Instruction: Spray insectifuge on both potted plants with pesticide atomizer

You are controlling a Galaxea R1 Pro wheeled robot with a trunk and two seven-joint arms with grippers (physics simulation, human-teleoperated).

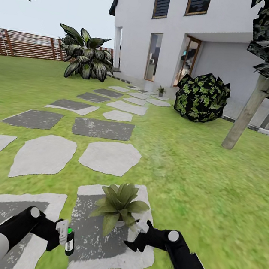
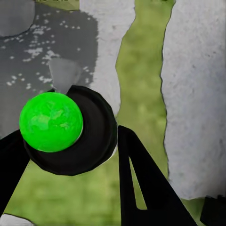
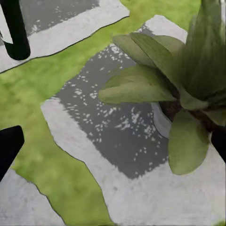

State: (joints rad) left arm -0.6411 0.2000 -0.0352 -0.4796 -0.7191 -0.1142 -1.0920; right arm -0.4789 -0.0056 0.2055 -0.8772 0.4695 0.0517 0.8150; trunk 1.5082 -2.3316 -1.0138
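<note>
The left gripper pinches the slim dark green pesticide atomizer between its fingers, just beside the grey stepping stone. One broad-leaved green potted plant stands on that stone (a second sits far off). The right gripper, fingers spread, hangs beside the near plant.
</note>
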